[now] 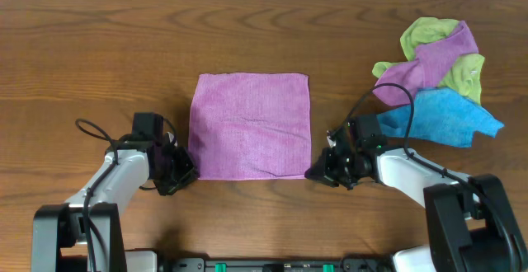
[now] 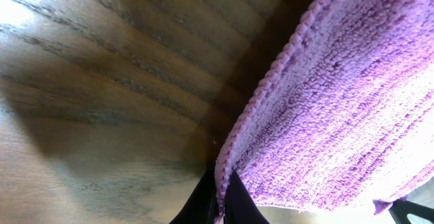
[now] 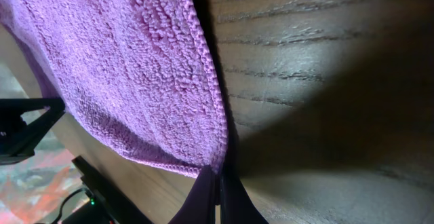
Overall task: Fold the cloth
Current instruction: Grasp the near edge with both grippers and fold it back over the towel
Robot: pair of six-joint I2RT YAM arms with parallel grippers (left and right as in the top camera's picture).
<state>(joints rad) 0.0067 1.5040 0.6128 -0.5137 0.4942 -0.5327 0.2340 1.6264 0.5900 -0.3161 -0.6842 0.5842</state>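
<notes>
Cloth [image 1: 250, 124]: flat at the centre of the desk [image 1: 99, 41].
Left claw [image 1: 186, 173]: clamped on the 7 o'clock corner.
Right claw [image 1: 314, 173]: clamped on the 5 o'clock corner.

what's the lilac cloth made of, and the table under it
The cloth looks like soft matte microfibre or terry; wrist views show fine looped pile and a stitched edge. The table is apparently dark wood or veneer, faint sheen; grain lines show.

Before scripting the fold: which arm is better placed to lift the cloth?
Neither: left tool pinches the cloth at its near left corner, right tool the near right; likely lift both.
</notes>
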